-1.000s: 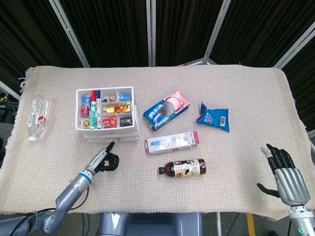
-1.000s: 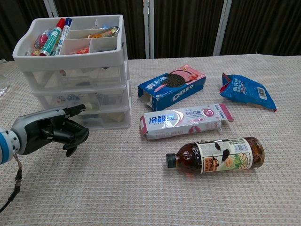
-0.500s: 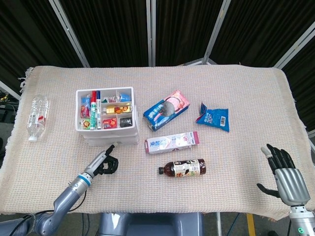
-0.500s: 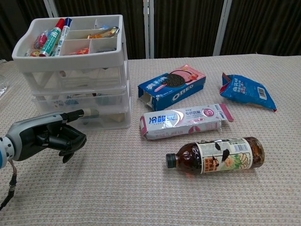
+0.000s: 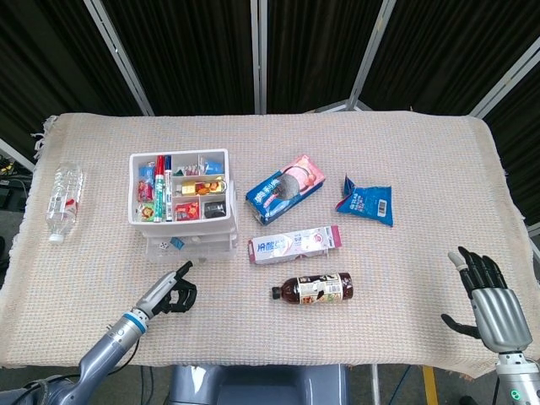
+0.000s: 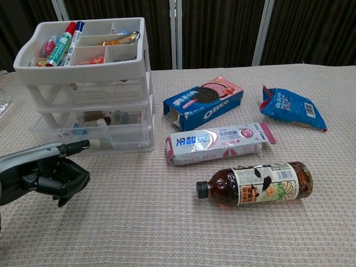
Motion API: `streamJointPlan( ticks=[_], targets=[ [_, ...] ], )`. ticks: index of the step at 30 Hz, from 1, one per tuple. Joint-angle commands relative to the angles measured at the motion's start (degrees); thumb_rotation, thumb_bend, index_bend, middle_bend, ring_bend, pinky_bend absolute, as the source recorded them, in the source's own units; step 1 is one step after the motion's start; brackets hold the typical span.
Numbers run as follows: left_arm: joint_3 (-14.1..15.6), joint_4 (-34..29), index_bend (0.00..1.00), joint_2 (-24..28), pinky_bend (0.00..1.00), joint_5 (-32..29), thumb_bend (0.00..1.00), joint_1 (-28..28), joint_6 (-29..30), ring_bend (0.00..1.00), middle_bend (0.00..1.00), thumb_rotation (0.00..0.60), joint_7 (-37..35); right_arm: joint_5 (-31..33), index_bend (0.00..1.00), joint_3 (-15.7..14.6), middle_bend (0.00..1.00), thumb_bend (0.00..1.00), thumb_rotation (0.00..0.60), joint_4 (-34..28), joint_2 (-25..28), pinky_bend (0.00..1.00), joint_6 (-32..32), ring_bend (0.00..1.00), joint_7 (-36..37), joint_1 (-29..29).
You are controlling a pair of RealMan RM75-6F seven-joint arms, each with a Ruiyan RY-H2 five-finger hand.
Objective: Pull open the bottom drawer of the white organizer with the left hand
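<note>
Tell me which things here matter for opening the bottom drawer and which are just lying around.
Job: organizer, bottom drawer, left hand.
Lying about: Oreo box, toothpaste box, tea bottle, blue packet, water bottle, right hand.

Grey-shelled left hand (image 6: 41, 173) with black fingers (image 6: 69, 181); blue-ringed wrist; matching silver right hand (image 5: 489, 308)

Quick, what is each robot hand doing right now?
Left hand: fingers curled in, one pointing out, holding nothing.
Right hand: open, empty.
</note>
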Motion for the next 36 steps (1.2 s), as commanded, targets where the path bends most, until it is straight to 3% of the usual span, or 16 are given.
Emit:
streamJointPlan(
  ticks=[1,13,19,24,30,36],
  targets=[
    [1.04,0.41,0.07,-0.07,0.67,0.97,0.67,0.77,1.21,0.79,0.76,0.6,0.35,0.2,0.0,0.04,0.0,0.04,0.6,0.03,-0.01,0.0,-0.13,0.0,0.09,0.02],
    [3.29,1.78,0.01,0.41,0.67,3.26,0.67,3.99,8.18,0.79,0.76,0.6,8.53,0.18,0.0,-0.01,0.0,0.04,0.6,0.04,-0.36,0.0,-0.11,0.0,-0.7,-0.02],
    [3.49,3.31,0.0,0.74,0.67,8.76,0.66,7.53,19.92,0.79,0.78,0.6,25.5,0.0,0.0,0.11,0.0,0.04,0.6,0.11,-0.65,0.0,0.48,0.0,-1.38,-0.2],
    [2.78,-1.19,0.0,2.91,0.67,10.75,0.66,9.56,25.99,0.78,0.78,0.6,35.71,-0.08,0.0,0.18,0.0,0.04,0.6,0.19,-0.87,0.0,0.7,0.0,-1.84,-0.25],
    [0.8,-7.09,0.01,6.85,0.68,7.84,0.66,9.9,26.58,0.8,0.8,0.6,43.17,0.02,0.0,0.15,0.0,0.04,0.6,0.15,-1.02,0.0,0.59,0.0,-2.28,-0.26],
    [-0.78,-11.26,0.14,8.6,0.69,2.04,0.66,8.37,21.93,0.82,0.83,0.6,46.18,0.0,0.0,0.12,0.0,0.04,0.6,0.13,-1.16,0.0,0.54,0.0,-2.89,-0.27]
  ],
)
